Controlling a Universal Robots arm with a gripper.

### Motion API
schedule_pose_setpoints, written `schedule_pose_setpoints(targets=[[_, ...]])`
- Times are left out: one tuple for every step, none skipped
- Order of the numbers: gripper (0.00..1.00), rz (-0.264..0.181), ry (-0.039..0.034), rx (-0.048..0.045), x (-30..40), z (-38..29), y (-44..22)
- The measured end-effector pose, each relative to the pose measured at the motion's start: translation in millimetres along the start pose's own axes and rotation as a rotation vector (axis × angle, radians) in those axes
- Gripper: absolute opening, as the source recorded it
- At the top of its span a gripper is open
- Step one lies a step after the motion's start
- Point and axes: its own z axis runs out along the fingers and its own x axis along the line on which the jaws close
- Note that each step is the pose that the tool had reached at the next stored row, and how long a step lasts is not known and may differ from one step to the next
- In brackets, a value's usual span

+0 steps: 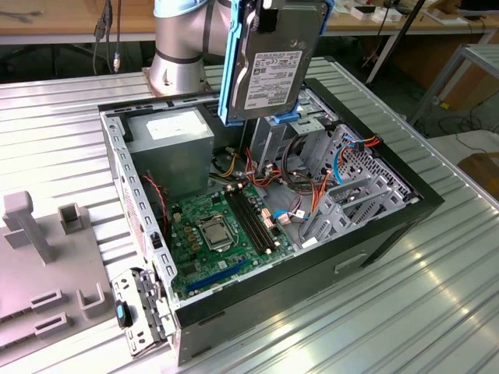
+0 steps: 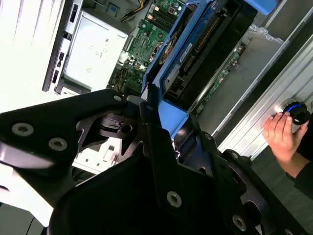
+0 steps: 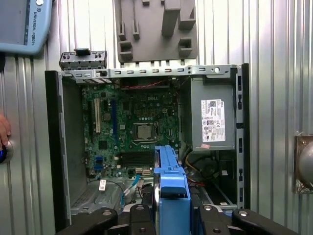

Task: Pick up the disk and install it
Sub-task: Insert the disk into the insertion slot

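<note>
Above the open case (image 1: 374, 226): disk (image 1: 277, 58), upright, label towards the exterior view, blue carrier edging its sides. The exterior view's upper border cuts off the disk's top edge and most of the gripper (image 3: 172, 211) holding it. The disk's lower end covers part of the grey cage (image 1: 269, 136); whether the two touch cannot be told.

Both wrist views: disk seen edge-on, label not visible.

Gripper: black fingers (image 3: 144, 218) closed against either side of the carrier, gripping it. The carrier itself hides the contact faces.

Case: on its side on the ribbed worktop (image 1: 405, 312), motherboard (image 1: 214, 234) exposed.

Hand (image 2: 281, 133): at the worktop's edge in the second wrist view, resting on a round button (image 2: 296, 110). The frame edge cuts off the rest of the person.
</note>
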Motion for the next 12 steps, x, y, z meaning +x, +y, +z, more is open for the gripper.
schedule_pose_setpoints(targets=[[0.36, 0.000, -0.0001, 0.0000, 0.0, 0.0, -0.1], [0.36, 0.000, 0.0000, 0.0000, 0.0, 0.0, -0.1], [0.36, 0.000, 0.0001, 0.0000, 0.0, 0.0, -0.2], [0.36, 0.000, 0.0001, 0.0000, 0.0, 0.0, -0.4], [0.36, 0.000, 0.0003, 0.0000, -0.2, 0.1, -3.0], [0.36, 0.000, 0.0005, -0.0001, -0.2, 0.2, -5.5], [0.36, 0.000, 0.0004, 0.0001, -0.3, 0.5, -9.7], [0.36, 0.000, 0.0003, 0.0000, -0.4, 0.7, -12.7], [0.36, 0.000, 0.0005, 0.0000, -0.5, 0.8, -15.6], [0.36, 0.000, 0.0011, 0.0000, 0.0, 1.1, -18.1], [0.36, 0.000, 0.0013, -0.0001, 1.7, 1.4, -18.4], [0.36, 0.000, 0.0013, 0.0001, 7.6, 2.2, -18.7]])
